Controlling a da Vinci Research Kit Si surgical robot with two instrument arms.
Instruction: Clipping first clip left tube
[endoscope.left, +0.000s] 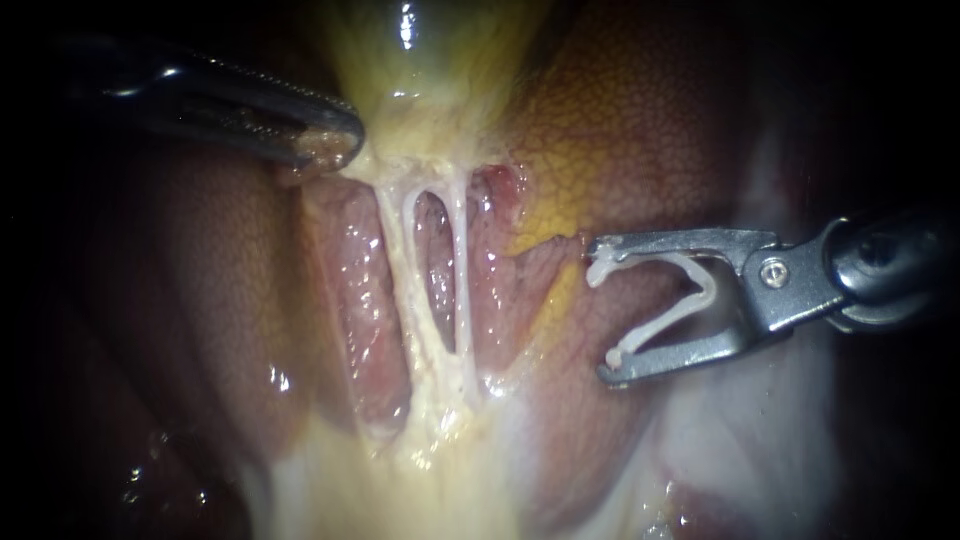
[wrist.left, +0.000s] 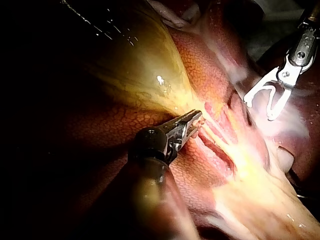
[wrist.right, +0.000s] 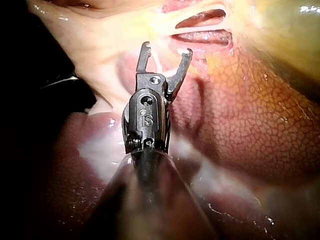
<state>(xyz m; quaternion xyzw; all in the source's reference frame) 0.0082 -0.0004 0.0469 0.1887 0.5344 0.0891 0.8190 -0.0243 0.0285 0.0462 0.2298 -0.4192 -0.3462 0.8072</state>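
Left instrument (endoscope.left: 330, 148) grips gallbladder (endoscope.left: 420, 60); right instrument's (endoscope.left: 604, 312) clip (endoscope.left: 665, 326) — seen from its wrist.

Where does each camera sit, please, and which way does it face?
Endoscope view: close over the liver, facing the two tubes; left tool enters left, right tool right.
Left wrist view: on the left arm, looking along the left tool to the gallbladder it grips.
Right wrist view: on the right arm, looking along the right tool, clip loaded, towards the tubes.
Shared: both wrist views show the right tool.
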